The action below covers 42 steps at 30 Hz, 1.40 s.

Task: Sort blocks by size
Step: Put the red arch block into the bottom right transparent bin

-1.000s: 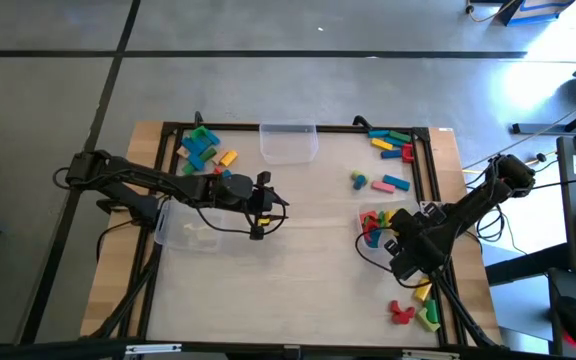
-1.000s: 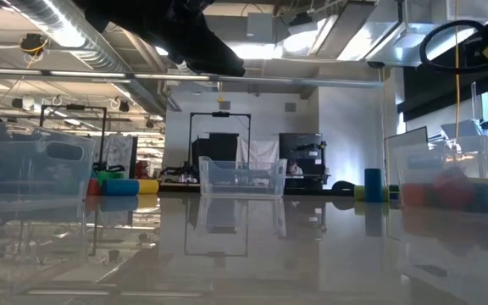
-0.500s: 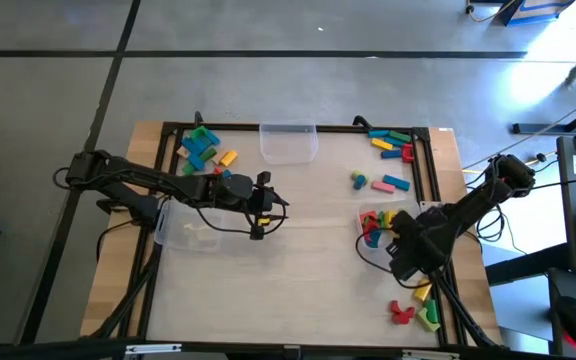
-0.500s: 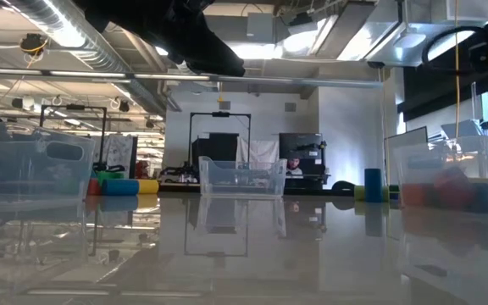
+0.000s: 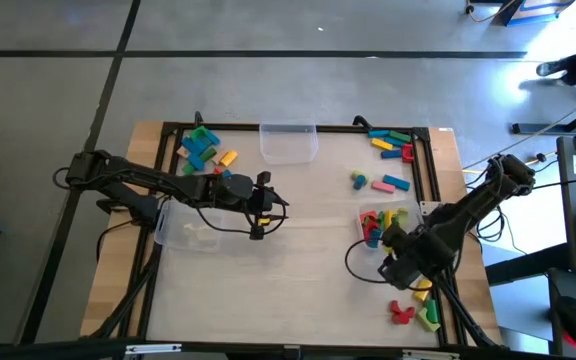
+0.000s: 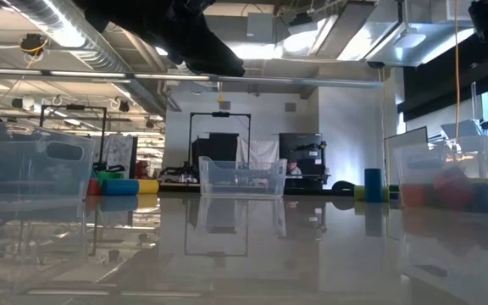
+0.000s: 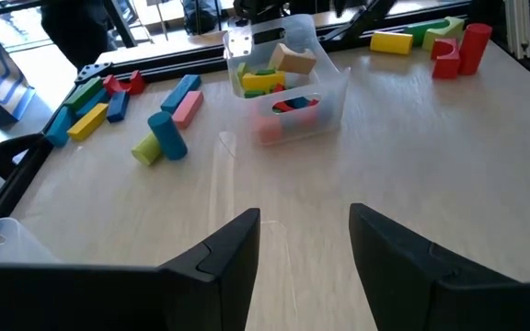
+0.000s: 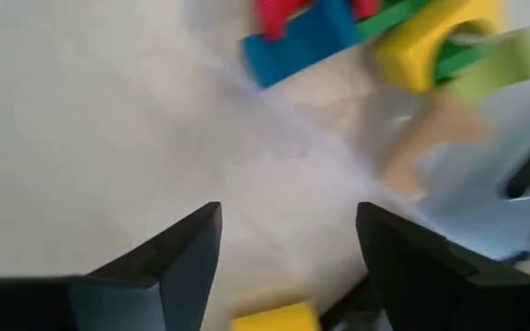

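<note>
Blocks lie in loose groups at the table's far left [image 5: 204,148], far right [image 5: 392,143] and near right corner [image 5: 415,306]. A blue cylinder stands upright and a yellow one [image 7: 161,140] rests on its side mid-right. More blocks [image 7: 274,78] fill a clear bin [image 5: 368,214] on the right; a tan block [image 7: 293,59] lies on top. My right gripper [image 5: 392,266] hangs open just beside that bin on its near side, pointing down over bare table [image 8: 288,216]. My left gripper [image 5: 262,205] waits open above the table's middle [image 7: 302,221].
An empty clear bin [image 5: 288,142] stands at the far middle, another [image 5: 186,226] at the left under my left arm. A black frame rail [image 5: 436,180] runs along the right side. A yellow block [image 8: 274,320] lies to the near right of my right gripper. Bare tabletop spreads across the middle.
My right gripper has drawn back from the bin of blocks toward the table's near edge, tipping to point straight down.
</note>
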{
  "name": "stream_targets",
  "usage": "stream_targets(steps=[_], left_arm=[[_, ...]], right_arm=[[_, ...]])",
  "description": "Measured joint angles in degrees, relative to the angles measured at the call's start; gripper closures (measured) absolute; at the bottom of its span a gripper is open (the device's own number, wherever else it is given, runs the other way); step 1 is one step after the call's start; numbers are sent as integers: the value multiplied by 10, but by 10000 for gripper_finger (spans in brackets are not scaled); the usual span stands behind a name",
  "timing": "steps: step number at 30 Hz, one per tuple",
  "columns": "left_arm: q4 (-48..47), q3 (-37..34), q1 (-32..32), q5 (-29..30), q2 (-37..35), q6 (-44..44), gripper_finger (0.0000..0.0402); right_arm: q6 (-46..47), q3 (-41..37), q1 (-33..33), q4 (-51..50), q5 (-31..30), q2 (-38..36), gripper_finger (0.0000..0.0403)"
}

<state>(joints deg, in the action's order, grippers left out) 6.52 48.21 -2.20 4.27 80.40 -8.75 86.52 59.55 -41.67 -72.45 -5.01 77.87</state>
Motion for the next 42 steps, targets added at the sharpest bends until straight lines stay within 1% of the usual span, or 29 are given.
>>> stream_targets(steps=[5,9,13,18,23,29,34,42], left_arm=[[0,0,0,0,0,0,237],[0,0,0,0,0,0,238],[0,0,0,0,0,0,238],[0,0,0,0,0,0,238],[1,0,0,0,0,-1,238],[1,0,0,0,0,-2,238],[1,0,0,0,0,-2,238],[1,0,0,0,0,-2,238]], right_arm=[[23,-10,-30,76,21,0,150],[82,-26,-66,121,31,0,150],[136,-58,-92,170,33,0,150],[181,-95,-94,247,104,5,150],[183,-108,-94,290,123,26,150],[186,-109,-94,330,179,60,150],[186,-109,-94,347,183,82,150],[184,-109,-93,364,214,114,150]])
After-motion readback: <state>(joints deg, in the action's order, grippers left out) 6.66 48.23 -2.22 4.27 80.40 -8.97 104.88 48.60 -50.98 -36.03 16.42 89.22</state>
